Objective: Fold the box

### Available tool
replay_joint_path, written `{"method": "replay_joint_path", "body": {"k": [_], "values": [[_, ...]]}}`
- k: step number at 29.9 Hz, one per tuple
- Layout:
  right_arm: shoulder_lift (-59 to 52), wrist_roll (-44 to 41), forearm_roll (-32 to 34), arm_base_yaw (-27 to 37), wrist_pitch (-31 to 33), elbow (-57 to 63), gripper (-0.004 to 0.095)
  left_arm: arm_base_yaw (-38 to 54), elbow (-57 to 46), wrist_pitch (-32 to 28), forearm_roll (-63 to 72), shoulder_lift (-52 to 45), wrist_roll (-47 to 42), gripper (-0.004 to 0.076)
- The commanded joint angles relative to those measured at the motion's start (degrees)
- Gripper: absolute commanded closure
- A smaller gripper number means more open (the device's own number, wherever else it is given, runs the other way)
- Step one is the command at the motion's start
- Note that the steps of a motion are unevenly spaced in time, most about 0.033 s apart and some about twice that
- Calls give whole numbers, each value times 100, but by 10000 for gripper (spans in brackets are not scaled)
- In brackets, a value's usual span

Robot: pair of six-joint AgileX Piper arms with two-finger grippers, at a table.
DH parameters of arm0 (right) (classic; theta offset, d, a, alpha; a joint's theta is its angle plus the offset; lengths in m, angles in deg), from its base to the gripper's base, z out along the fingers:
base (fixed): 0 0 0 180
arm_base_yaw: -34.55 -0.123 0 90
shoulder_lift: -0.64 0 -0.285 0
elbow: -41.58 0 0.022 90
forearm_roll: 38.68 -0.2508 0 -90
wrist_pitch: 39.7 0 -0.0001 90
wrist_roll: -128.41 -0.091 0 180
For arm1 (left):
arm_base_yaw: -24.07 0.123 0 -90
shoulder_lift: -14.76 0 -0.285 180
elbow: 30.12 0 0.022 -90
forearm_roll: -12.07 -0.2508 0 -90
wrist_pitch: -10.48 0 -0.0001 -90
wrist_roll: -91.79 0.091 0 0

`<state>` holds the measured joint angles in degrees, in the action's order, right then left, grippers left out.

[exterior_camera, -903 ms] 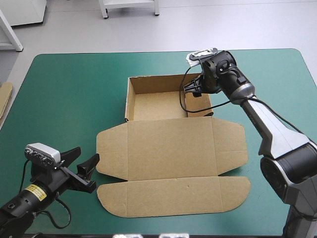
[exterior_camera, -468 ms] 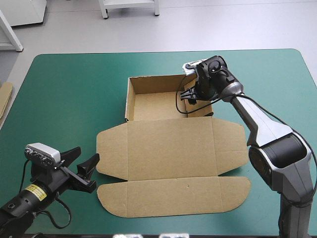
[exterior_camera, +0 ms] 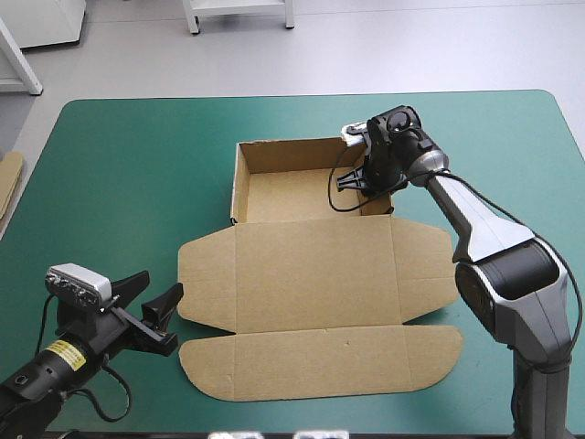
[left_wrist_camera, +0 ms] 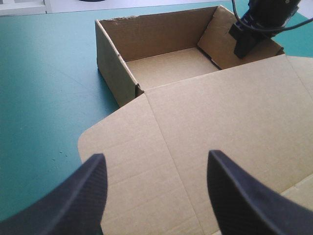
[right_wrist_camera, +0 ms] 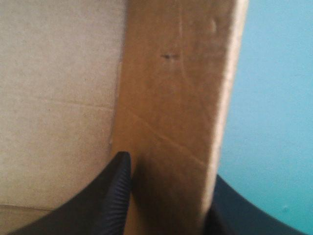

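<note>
The brown box (exterior_camera: 274,197) is an open tray at mid-table, its lid (exterior_camera: 315,274) and flaps lying flat toward the front edge. My right gripper (exterior_camera: 366,178) is at the tray's right wall, near its far corner. In the right wrist view the wall (right_wrist_camera: 176,88) runs between the black fingers, one inside the tray and one outside, so the right gripper (right_wrist_camera: 168,171) is closing on it. My left gripper (exterior_camera: 151,297) stands open near the front left corner with nothing in it. In its own view the left gripper (left_wrist_camera: 156,154) faces the lid's left flap (left_wrist_camera: 127,161).
An edge of more brown board (exterior_camera: 7,178) shows at the table's left edge. Bare teal-green cover (exterior_camera: 137,165) lies to the left of the tray and to the right of it (exterior_camera: 521,174).
My right gripper has moved down onto the tray's right wall, which now stands closer to upright. The left arm has not moved.
</note>
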<state>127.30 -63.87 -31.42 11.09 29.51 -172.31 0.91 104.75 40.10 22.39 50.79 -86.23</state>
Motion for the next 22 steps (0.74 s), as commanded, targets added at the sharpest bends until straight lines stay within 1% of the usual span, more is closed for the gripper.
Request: {"method": "replay_joint_path", "body": {"k": [1,2,3,12,22], "values": [[-289,149,72,52,146,-185,857,-50,146,-435,63,28,4,297],[-289,161,81,52,146,-185,931,-50,146,-435,63,28,4,297],[-289,149,81,52,146,-185,919,-50,146,-435,63,28,4,297],[-289,264,88,96,219,-200,925,-50,146,-405,63,28,4,300],[-324,370,-85,635,219,-200,925,-50,146,-390,63,28,4,301]]}}
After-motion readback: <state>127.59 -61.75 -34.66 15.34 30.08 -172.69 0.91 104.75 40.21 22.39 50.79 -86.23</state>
